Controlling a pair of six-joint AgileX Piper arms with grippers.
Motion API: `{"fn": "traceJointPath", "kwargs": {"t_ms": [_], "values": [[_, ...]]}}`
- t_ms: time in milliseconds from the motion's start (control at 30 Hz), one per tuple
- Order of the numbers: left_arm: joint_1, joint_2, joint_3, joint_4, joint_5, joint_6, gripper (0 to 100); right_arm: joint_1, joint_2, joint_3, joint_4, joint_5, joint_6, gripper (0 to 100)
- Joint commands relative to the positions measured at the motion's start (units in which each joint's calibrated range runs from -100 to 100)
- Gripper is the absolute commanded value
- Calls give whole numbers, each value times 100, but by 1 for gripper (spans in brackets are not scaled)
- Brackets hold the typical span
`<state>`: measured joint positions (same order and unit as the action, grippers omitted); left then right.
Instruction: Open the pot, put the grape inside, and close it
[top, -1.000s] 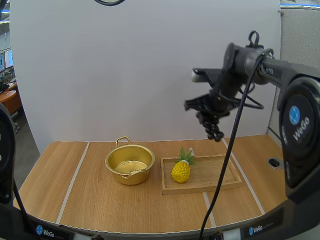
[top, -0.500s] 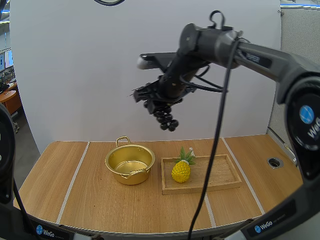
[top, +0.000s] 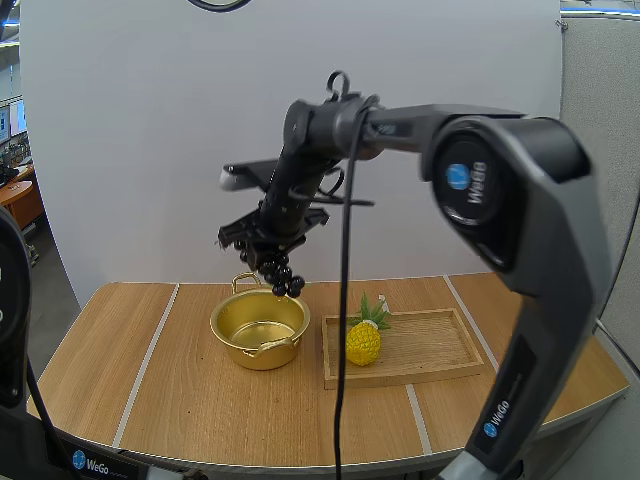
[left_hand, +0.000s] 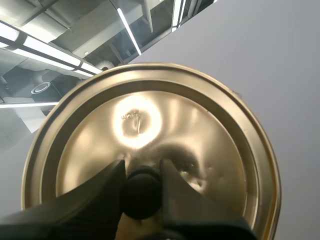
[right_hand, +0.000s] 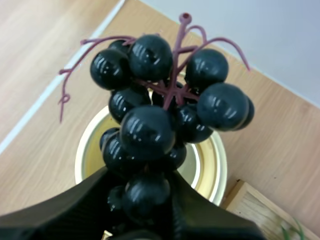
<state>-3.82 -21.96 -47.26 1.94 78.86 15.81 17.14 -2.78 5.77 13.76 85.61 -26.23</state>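
High view: what has changed over the last second?
— The right arm (top: 400, 115) has swung across from above the wooden tray (top: 400, 378) to the pot (top: 255, 352). The bunch of grapes (top: 283, 280) it carries now hangs just over the pot's far rim, not yet inside.

What does that mean for the job?
— The carry looks all but finished. The pot stands open on the surface (top: 180, 400), so what remains is probably lowering the bunch, letting go and closing. The pineapple (top: 362, 342) has stayed on the tray.

What does the right wrist view add?
— The grip itself. The right fingers (right_hand: 75, 210) are closed on the lower grapes of the bunch, with the stem pointing away from them. The pot's gold mouth lies straight beyond the grapes, so the aim looks fair. How high the bunch hangs is easier to read from above.

And the left wrist view?
— It accounts for the lid (left_hand: 150, 130). The left fingers (left_hand: 90, 200) stand narrowly apart, pinching its black knob (left_hand: 142, 192), and the lid's gold face fills the space behind them. The lid is in hand for the closing step.
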Motion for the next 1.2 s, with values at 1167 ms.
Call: {"fn": "traceJointPath", "kwargs": {"t_ms": [1167], "values": [[-20, -49, -60, 49, -164, -43, 0, 152, 1805, 247, 183, 38, -170, 0]]}}
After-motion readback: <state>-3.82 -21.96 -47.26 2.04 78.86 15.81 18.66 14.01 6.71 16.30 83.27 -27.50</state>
